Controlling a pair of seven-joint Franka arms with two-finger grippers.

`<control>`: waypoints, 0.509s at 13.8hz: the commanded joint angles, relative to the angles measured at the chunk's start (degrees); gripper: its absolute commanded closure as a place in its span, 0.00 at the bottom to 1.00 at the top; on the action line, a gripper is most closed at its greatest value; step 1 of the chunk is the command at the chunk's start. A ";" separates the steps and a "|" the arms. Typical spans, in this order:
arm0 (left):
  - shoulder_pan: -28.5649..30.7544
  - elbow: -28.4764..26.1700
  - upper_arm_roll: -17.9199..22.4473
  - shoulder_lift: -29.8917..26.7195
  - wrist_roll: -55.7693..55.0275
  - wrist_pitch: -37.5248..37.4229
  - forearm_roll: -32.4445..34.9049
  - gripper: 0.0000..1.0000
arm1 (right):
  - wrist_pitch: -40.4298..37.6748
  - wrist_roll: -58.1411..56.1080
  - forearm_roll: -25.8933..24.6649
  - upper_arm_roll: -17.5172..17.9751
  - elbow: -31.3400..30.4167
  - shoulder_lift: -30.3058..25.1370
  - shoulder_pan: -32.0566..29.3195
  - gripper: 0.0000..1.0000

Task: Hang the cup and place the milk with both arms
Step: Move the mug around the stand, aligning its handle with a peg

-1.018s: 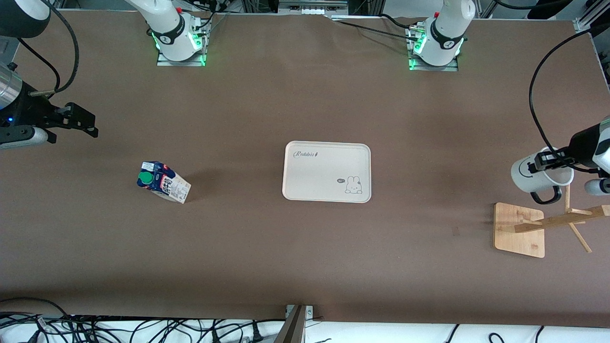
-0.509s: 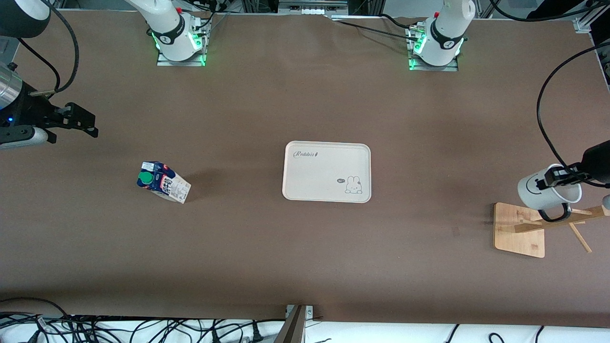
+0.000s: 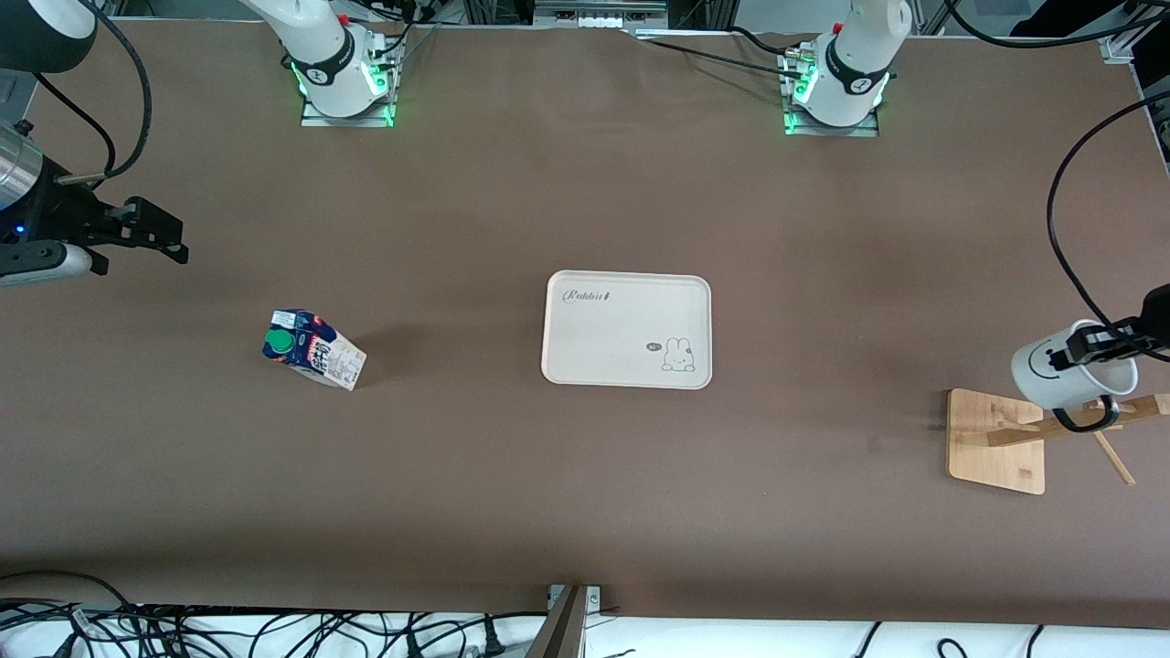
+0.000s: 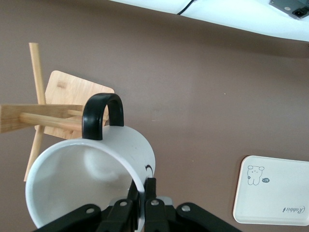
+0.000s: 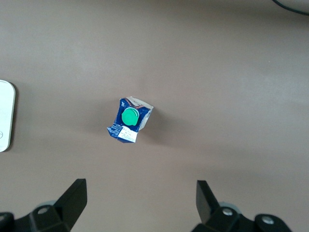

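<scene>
The white cup (image 3: 1060, 376) with a smiley face hangs in my left gripper (image 3: 1088, 349), which is shut on its rim over the wooden rack (image 3: 996, 441). Its black handle (image 3: 1085, 418) overlaps a rack peg (image 3: 1138, 407); I cannot tell whether the peg passes through it. In the left wrist view the cup (image 4: 91, 169) fills the foreground, the gripper (image 4: 144, 189) pinches its wall, and the handle (image 4: 101, 113) sits at the peg (image 4: 48, 120). The milk (image 3: 311, 347) stands on the table toward the right arm's end. My right gripper (image 3: 151, 233) is open in the air, with the milk (image 5: 129, 121) below its open jaws (image 5: 141, 193).
A cream tray (image 3: 627, 302) with a rabbit print lies mid-table; it also shows in the left wrist view (image 4: 275, 198) and the right wrist view (image 5: 4, 116). The rack's pegs stick out toward the table's edge. Cables lie along the table's edge nearest the front camera.
My left gripper has carried the cup toward the table's end, onto the rack, bringing the handle to the peg. The right arm and the milk have not moved.
</scene>
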 commanded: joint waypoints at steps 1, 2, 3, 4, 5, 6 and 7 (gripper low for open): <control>0.96 1.88 -0.21 0.99 3.50 -0.72 -1.14 1.00 | -0.52 0.81 -0.76 0.52 0.88 0.26 -0.49 0.00; 1.05 1.97 -0.21 1.17 3.68 -0.72 -1.14 1.00 | -0.52 0.81 -0.67 0.52 0.88 0.26 -0.49 0.00; 1.48 1.97 -0.21 1.17 4.03 -0.72 -1.14 1.00 | -0.52 0.81 -0.67 0.52 0.88 0.26 -0.49 0.00; 1.84 1.97 -0.21 1.17 4.12 -0.72 -1.22 1.00 | -0.52 0.81 -0.67 0.52 0.88 0.26 -0.49 0.00; 2.19 1.88 -0.21 1.17 4.12 -0.72 -1.22 1.00 | -0.52 0.81 -0.67 0.52 0.88 0.26 -0.49 0.00; 2.28 1.88 -0.21 1.17 4.12 -0.89 -1.14 1.00 | -0.52 0.81 -0.67 0.52 0.88 0.26 -0.49 0.00; 3.15 1.88 -0.21 1.17 4.38 -1.07 -1.05 1.00 | -0.52 0.81 -0.67 0.52 0.88 0.26 -0.49 0.00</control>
